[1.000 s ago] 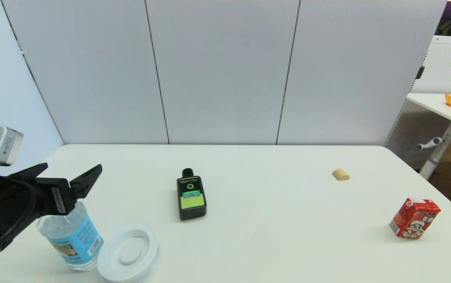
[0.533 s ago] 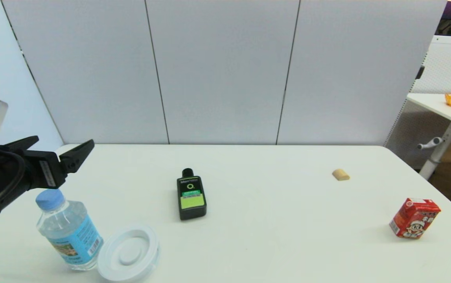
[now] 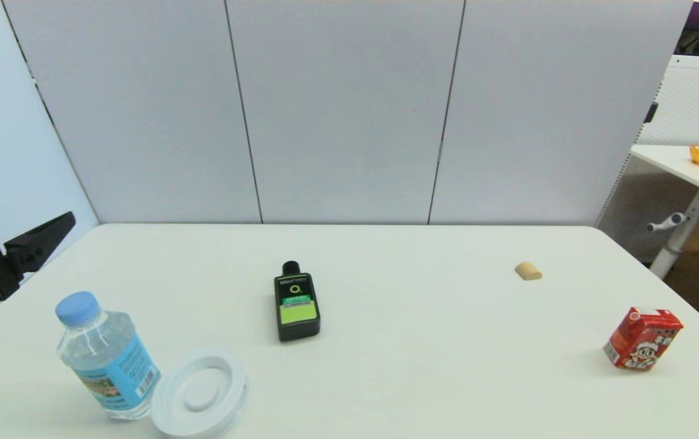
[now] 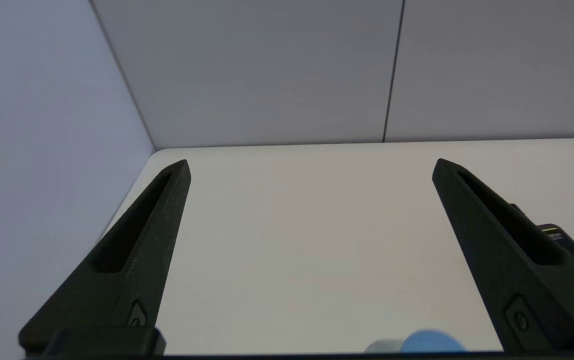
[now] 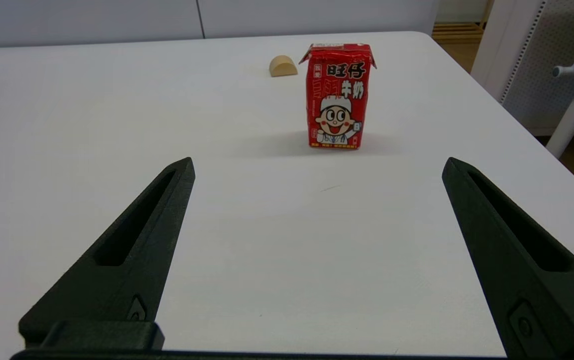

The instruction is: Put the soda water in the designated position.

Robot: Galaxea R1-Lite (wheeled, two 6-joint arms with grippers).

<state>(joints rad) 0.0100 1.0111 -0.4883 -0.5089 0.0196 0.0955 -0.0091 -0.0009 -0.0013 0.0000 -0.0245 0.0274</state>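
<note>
The soda water (image 3: 107,361), a small clear bottle with a light blue cap and label, stands upright at the table's near left, free of any grip. Its base sits right beside a white round disc (image 3: 200,390). My left gripper (image 3: 20,218) hangs open and empty at the far left edge, above and behind the bottle. In the left wrist view its fingers (image 4: 131,250) are spread wide around the gripper (image 4: 312,162), with the bottle's blue cap (image 4: 429,342) and part of a black bottle peeking in. My right gripper (image 5: 317,160) is open and empty over the table's right side, out of the head view.
A flat black bottle with a green label (image 3: 296,303) lies mid-table. A tan block (image 3: 528,271) and a red milk carton (image 3: 642,338) stand on the right; the carton (image 5: 338,95) is ahead of the right gripper. Grey panels wall off the back.
My left gripper has risen off the bottle and drawn back to the left, uncovering the cap. The bottle stays put beside the disc.
</note>
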